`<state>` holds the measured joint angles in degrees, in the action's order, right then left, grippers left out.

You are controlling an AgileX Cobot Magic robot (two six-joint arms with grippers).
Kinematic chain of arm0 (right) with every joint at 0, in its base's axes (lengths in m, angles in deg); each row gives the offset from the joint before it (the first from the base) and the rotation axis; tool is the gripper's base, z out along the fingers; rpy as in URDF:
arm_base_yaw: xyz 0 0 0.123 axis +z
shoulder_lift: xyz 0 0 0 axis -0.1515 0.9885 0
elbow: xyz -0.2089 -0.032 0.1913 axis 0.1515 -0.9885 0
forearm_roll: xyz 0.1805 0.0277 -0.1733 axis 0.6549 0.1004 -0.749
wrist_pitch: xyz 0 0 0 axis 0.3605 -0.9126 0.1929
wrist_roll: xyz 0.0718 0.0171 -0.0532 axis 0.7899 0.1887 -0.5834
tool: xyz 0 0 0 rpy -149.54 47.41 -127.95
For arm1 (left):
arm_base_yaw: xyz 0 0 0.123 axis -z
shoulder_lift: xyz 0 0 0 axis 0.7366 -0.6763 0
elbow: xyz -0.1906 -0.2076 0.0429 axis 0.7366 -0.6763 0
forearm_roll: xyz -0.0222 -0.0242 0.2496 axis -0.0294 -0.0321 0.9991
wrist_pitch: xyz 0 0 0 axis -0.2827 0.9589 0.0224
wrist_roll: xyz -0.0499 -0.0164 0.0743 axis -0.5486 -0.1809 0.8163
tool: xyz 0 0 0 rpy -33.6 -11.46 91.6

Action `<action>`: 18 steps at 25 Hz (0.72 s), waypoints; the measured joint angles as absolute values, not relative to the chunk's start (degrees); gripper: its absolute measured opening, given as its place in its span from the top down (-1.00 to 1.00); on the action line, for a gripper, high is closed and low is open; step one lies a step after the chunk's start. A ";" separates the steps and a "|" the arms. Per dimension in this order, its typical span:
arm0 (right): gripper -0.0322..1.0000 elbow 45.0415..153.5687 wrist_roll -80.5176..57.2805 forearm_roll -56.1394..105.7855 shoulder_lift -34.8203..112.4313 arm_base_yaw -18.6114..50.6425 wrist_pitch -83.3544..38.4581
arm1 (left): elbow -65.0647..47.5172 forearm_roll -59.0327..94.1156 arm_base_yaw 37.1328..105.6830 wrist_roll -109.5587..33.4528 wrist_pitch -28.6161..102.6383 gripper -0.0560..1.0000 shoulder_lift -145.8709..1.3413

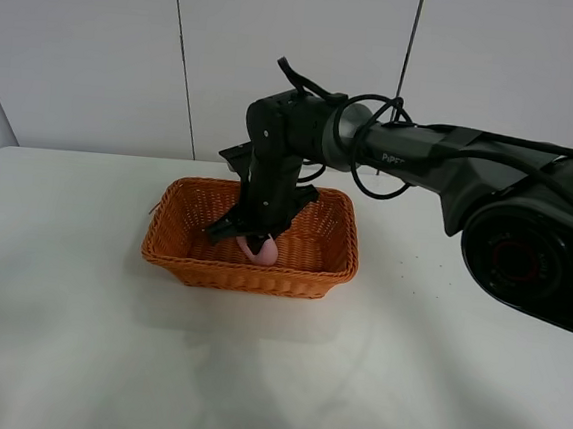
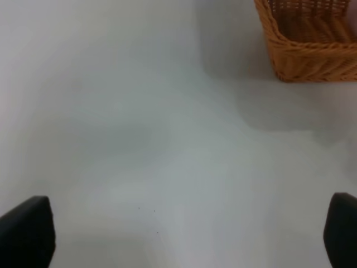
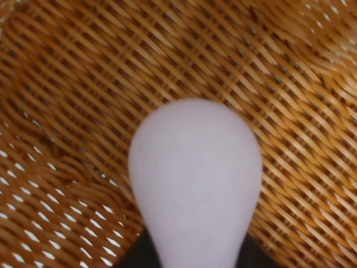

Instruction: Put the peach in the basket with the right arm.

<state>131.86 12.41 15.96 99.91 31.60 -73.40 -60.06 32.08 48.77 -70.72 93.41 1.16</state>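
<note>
The orange-brown wicker basket stands on the white table, left of centre. My right arm reaches across into it from the right. The right gripper hangs low inside the basket, shut on the pale pink peach, which sits at or just above the woven floor near the front wall. In the right wrist view the peach fills the middle, with the basket weave close behind it and only dark slivers of the fingers beside it. My left gripper is open over bare table, off the exterior view.
The white table spreads wide in front of and to the left of the basket. A corner of the basket shows in the left wrist view, far from the left fingers. A white panelled wall stands behind the table.
</note>
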 joint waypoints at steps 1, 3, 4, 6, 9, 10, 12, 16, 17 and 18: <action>0.46 131.85 12.79 15.96 99.91 31.60 -73.35 | -60.06 32.08 48.77 -70.72 93.41 -0.98 1.16; 0.10 131.85 13.47 15.96 99.91 31.60 -73.35 | -60.06 32.08 48.77 -70.72 93.41 -0.98 1.16; -0.06 131.91 13.65 15.96 99.91 31.60 -73.40 | -60.06 32.08 48.77 -70.72 93.41 -0.98 1.16; -0.25 132.49 13.69 15.96 99.91 31.60 -73.57 | -60.06 32.08 48.77 -70.72 93.41 -0.98 1.16; -0.34 134.71 13.69 15.96 99.91 31.60 -75.03 | -60.06 32.08 48.77 -70.72 93.41 -0.98 1.16; -0.35 136.18 13.69 15.96 99.91 31.60 -75.90 | -60.06 32.08 48.77 -70.72 93.41 -0.98 1.16; -0.35 139.84 13.69 15.96 99.91 31.60 -78.64 | -60.06 32.08 48.77 -70.72 93.41 -0.98 1.16; -0.37 148.73 13.73 15.10 99.76 31.48 -82.36 | -60.06 32.08 48.77 -70.72 93.41 -0.98 1.16; -0.37 150.42 13.82 15.06 99.54 31.48 -82.43 | -60.06 32.08 48.77 -70.72 93.41 -0.98 1.16; -0.37 151.74 13.96 14.98 99.24 31.48 -82.47 | -60.06 32.08 48.77 -70.72 93.41 -0.98 1.16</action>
<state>151.74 13.96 14.98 99.24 31.48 -82.47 -60.06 32.08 48.77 -70.72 93.41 1.16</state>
